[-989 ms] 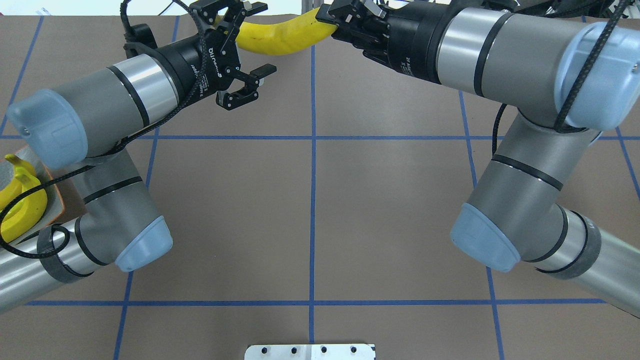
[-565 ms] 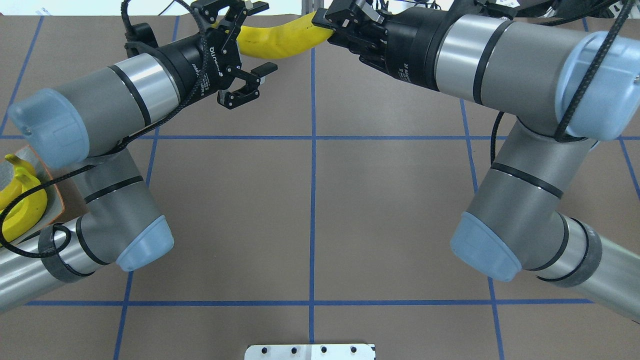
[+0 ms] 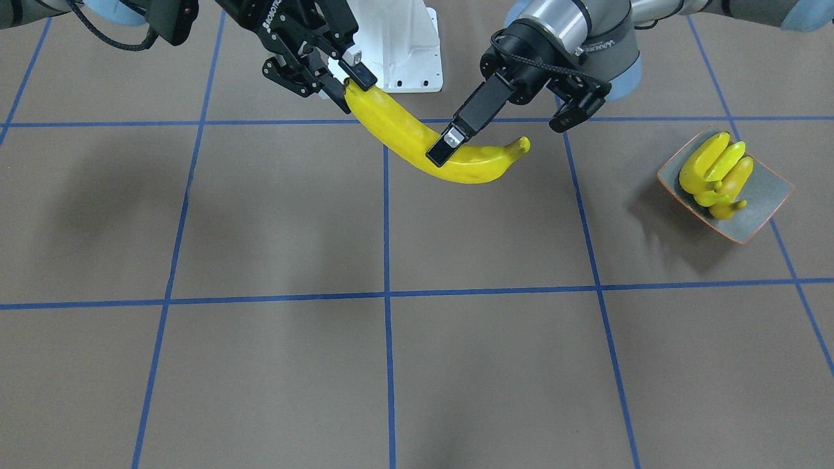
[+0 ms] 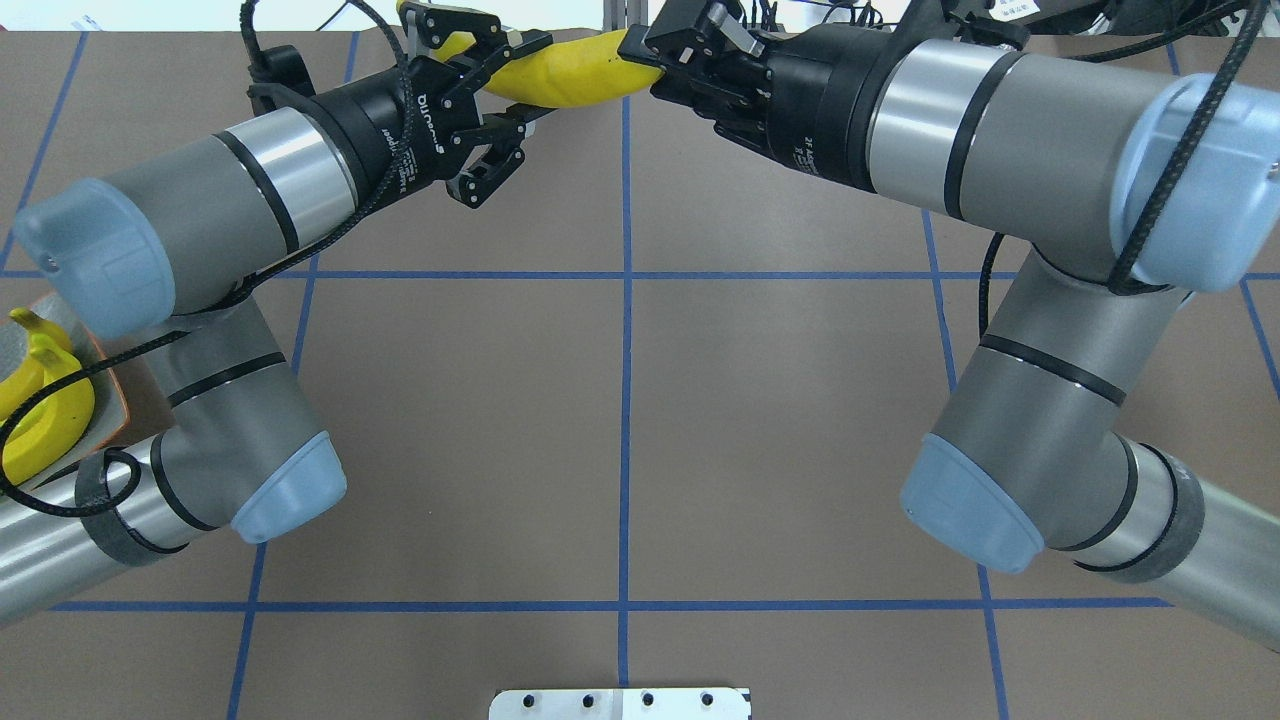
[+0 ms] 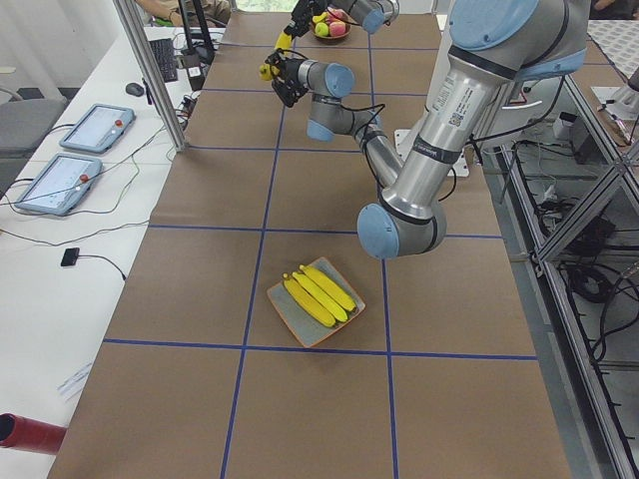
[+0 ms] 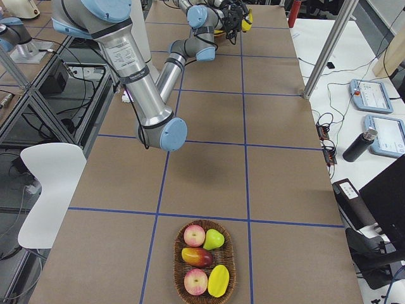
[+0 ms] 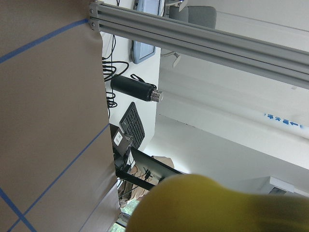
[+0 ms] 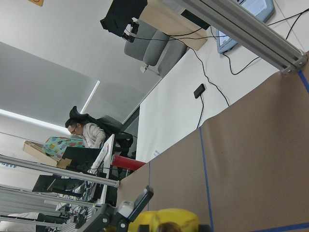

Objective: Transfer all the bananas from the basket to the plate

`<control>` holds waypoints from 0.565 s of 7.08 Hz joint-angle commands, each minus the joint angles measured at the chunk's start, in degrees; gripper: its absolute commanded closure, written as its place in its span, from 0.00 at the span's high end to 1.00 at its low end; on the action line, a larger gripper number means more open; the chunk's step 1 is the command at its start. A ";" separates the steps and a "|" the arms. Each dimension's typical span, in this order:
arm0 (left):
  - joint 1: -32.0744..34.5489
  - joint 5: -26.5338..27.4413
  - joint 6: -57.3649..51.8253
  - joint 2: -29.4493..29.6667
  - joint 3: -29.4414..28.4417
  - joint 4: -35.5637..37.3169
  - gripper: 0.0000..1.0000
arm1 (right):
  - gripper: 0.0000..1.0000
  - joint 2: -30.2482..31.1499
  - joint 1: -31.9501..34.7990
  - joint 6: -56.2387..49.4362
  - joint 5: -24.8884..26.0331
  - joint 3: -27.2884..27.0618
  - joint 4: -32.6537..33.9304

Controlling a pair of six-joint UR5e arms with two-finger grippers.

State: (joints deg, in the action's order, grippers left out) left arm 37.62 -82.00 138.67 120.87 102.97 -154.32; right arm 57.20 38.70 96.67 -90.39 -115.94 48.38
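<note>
A large yellow banana (image 3: 417, 140) hangs in the air over the table's middle line, at the operators' side. My right gripper (image 3: 348, 81) is shut on one end of it (image 4: 645, 55). My left gripper (image 3: 500, 138) is open, its fingers (image 3: 449, 140) either side of the banana near its middle; in the overhead view (image 4: 528, 78) the banana (image 4: 570, 80) lies between them. Three more bananas (image 3: 713, 172) lie side by side on the grey plate (image 3: 765, 205), also in the exterior left view (image 5: 318, 344). Each wrist view shows blurred yellow banana (image 7: 217, 203) (image 8: 166, 220) at the bottom, and mostly room and table.
A wicker basket (image 6: 177, 266) with apples, a pear and other fruit, no bananas showing, stands at the table end on my right. The white base mount (image 3: 404, 45) is at my side. A side table with tablets (image 6: 373, 95) runs along the operators' side.
My left gripper has moved in around the banana and its fingers stand closer together. My right gripper has shifted slightly left with the banana.
</note>
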 commanded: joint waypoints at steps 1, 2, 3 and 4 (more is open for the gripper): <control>0.00 0.00 0.11 -0.19 0.04 -0.89 0.00 | 1.00 0.02 0.06 -0.77 0.66 -0.59 0.05; 0.00 0.00 0.11 -0.37 -0.05 -0.89 0.00 | 1.00 0.11 0.32 -0.78 0.05 -1.47 0.14; 0.09 0.00 -0.41 -0.72 0.12 -0.89 0.00 | 1.00 1.67 1.19 -1.13 -0.92 -1.48 0.66; 0.18 -0.26 -0.50 -1.33 0.21 -0.89 0.00 | 1.00 4.04 3.38 -4.00 -4.41 -1.22 0.93</control>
State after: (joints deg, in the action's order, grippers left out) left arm 37.70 -82.07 138.39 120.13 103.07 -155.20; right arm 58.92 40.10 94.99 -91.77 -117.23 48.92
